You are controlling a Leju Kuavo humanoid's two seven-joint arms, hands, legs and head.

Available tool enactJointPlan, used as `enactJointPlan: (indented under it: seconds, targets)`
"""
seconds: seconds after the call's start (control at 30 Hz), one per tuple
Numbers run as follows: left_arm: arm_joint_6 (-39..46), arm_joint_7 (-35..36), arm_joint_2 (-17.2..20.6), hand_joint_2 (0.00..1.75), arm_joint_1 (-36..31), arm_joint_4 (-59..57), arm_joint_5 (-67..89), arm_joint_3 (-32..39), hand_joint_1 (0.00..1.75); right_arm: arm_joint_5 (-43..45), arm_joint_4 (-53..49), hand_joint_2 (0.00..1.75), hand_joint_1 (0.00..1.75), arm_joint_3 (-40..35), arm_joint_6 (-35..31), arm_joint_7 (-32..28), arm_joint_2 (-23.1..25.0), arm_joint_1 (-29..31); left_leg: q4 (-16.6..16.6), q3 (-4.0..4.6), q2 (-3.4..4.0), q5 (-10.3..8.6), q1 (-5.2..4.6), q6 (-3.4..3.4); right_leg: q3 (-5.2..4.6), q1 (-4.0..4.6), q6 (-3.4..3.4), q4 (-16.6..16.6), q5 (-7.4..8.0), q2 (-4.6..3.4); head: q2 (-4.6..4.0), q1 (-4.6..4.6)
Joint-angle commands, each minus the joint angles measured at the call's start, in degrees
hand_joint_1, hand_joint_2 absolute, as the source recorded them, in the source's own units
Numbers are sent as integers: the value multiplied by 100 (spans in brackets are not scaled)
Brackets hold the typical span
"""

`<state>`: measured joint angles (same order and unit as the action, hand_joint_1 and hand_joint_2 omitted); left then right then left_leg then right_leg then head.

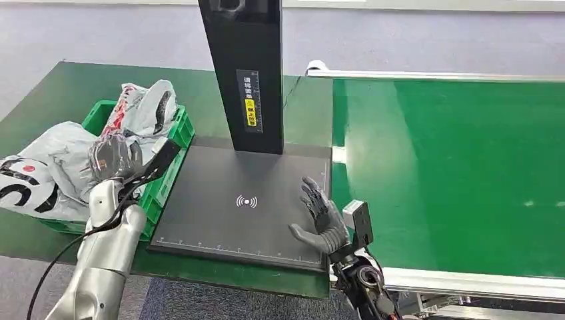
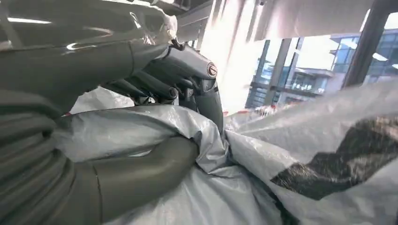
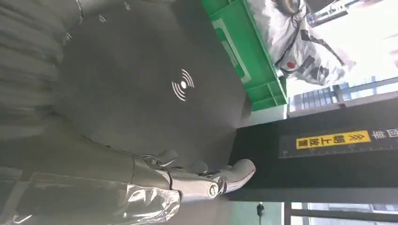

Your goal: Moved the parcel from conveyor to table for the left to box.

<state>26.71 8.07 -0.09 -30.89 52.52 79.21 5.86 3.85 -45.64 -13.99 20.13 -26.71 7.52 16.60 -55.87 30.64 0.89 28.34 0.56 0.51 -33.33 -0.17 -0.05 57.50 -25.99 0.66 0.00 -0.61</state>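
Head view shows the left hand over the green box at the left edge of the tabletop, its fingers closed on the grey parcel, a crumpled plastic mailer bag with black and red print. The parcel lies partly in the box and hangs out over the box's left rim. A second grey bag sits in the box's far end, leaning against its wall. In the left wrist view the thumb and the darker fingers pinch a fold of the parcel's film between them.

The right hand is open, fingers spread and holding nothing, at the near right corner of the black scanner pad, which lies in the middle of the tabletop and carries a white wireless symbol. A black column with a yellow label rises from the pad's far edge. The green conveyor runs along the right edge of the tabletop, just beside the right hand.
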Motion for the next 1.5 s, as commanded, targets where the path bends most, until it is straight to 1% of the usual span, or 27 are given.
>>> enactJointPlan:
  seconds: [0.03,0.13,0.17,0.2,0.23,0.3,0.37,0.43,0.67,0.7,0.73,0.77,0.8,0.87,0.93,1.0,1.1,1.13,1.17,1.2,1.5]
  targets:
    - [-54,140,175,175,-120,-898,-29,357,175,-29,31,175,0,89,31,26,10,19,6,-5,1,-5,-2,0,2,-3,0,-3,5,-8,0,2]
    - [52,111,193,175,-142,-990,-114,476,175,-40,20,175,0,102,26,24,12,-3,7,-11,5,-4,-2,-1,7,-2,0,-4,6,-12,0,2]
    - [12,-2,222,175,-154,-1036,-100,438,161,-45,14,175,0,103,30,29,3,-4,12,-12,8,-7,-1,-1,7,-2,0,-9,10,-17,0,0]
    - [-104,-227,207,175,-173,-1088,-221,429,5,-49,11,175,0,102,36,33,-8,5,9,-14,10,-4,-3,0,9,-3,0,-5,6,-17,0,2]
    - [-205,-433,194,175,-186,-1144,-243,337,0,-43,23,175,0,105,57,33,-23,24,13,-13,7,-7,-2,-1,9,-2,0,-10,9,-17,0,2]
    - [-294,-711,109,175,-206,-1195,-609,400,0,-33,42,175,0,117,70,24,-32,48,8,-12,3,-6,-3,-1,8,-4,0,-4,6,-12,0,0]
    - [-217,-709,87,175,-195,-1177,-662,416,0,-32,36,175,0,119,75,24,-35,50,14,-11,0,-11,-2,-1,7,-3,1,-10,10,-13,0,0]
    - [125,-816,95,175,-143,-1053,-963,489,0,-43,-35,175,0,109,73,49,-29,18,9,-9,-3,-10,-2,-1,7,-3,1,-8,9,-11,0,0]
    - [87,-815,119,175,-125,-1004,-993,472,0,-42,-58,175,0,108,66,64,-23,7,8,-14,4,-5,-2,-1,11,-3,0,-5,5,-13,0,2]
    - [324,-942,105,175,-65,-865,-1170,486,0,-47,-72,175,0,102,54,73,-27,1,11,-12,3,-7,-1,-2,10,-1,1,-11,9,-17,0,2]
    - [503,-1211,90,0,7,-694,-1481,503,0,-43,-89,175,0,98,34,73,-34,6,9,-15,7,-5,-2,-1,11,-3,1,-7,7,-17,0,0]
    - [572,-1326,74,0,43,-588,-1612,513,0,-30,-93,175,0,100,33,71,-35,10,5,-15,8,-3,-2,-1,11,-3,0,-2,4,-15,0,2]
    - [648,-1857,-2,0,134,-326,-2269,571,0,30,-97,175,0,118,50,76,-43,21,8,-14,7,-4,-2,-1,10,-3,1,-5,6,-18,0,0]
    - [874,-2690,-113,0,346,167,-3176,532,0,81,-72,175,0,84,97,78,-46,55,4,-7,3,-5,0,-2,5,-1,1,-4,6,-14,0,2]
    - [1283,-3223,-184,0,566,574,-3659,477,0,76,-8,175,0,20,88,69,-28,106,3,-4,1,-4,0,-3,4,0,2,-5,6,-12,0,0]
    - [1329,-4012,-262,0,828,1100,-4622,360,0,104,91,175,0,-60,41,-26,-13,192,2,-3,3,-2,0,-4,3,-1,3,-7,5,-15,0,2]
    - [1329,-4754,-445,0,1167,1834,-5363,178,0,170,215,175,0,-130,-3,-89,-2,330,-1,2,8,0,-1,-4,-1,-1,3,-2,4,-18,0,2]
    - [1329,-4807,-465,0,1233,2013,-5426,117,0,178,230,175,0,-137,-4,-90,-2,348,0,4,5,-1,-1,-6,-2,-1,5,-5,6,-18,0,2]
    - [1329,-4807,-465,0,1481,2588,-5610,-122,0,210,278,175,0,-163,-3,-100,-5,386,-1,6,5,-1,-1,-4,-4,-1,4,-3,5,-16,0,0]
    - [1329,-4807,-451,0,1589,2809,-5719,-280,0,218,297,175,0,-176,-10,-110,-10,396,-3,9,5,0,-1,-3,-7,-1,3,-1,4,-15,0,0]
    - [1329,-4807,-451,0,1589,2809,-5719,-280,0,218,297,175,0,-176,-10,-110,-10,396,-1,5,-4,-1,0,-2,-2,-1,1,-2,3,-10,0,0]
